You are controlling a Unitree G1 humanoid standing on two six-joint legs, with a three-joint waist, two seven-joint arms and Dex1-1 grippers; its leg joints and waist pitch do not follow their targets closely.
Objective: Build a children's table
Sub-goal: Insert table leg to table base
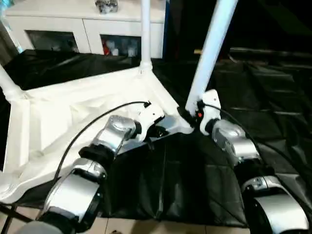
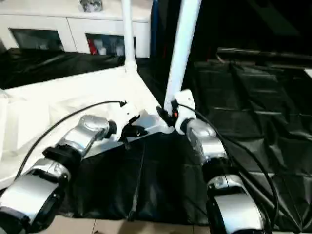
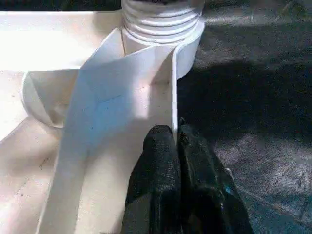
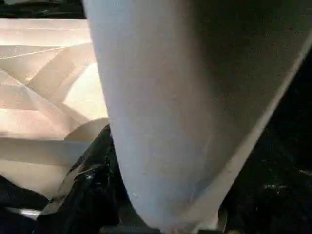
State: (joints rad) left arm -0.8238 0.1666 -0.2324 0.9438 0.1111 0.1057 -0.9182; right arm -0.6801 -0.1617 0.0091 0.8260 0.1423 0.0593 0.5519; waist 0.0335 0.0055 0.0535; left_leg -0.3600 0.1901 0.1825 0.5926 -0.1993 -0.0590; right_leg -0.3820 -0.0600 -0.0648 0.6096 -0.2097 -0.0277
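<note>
Tabletop [image 1: 83, 117] inverted on black sheet [image 1: 263, 97]; left tool [image 3: 175, 161] pinches rim wall, right tool [image 1: 197, 114] clamps tilted leg [image 1: 209, 53] at near corner socket; tilt risks cross-threading

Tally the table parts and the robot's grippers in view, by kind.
Tabletop: 1
Legs: 3 (far corner, left edge, tilted one at the near corner)
Grippers: 2 (left gripper, right gripper)
Total: 6
</note>
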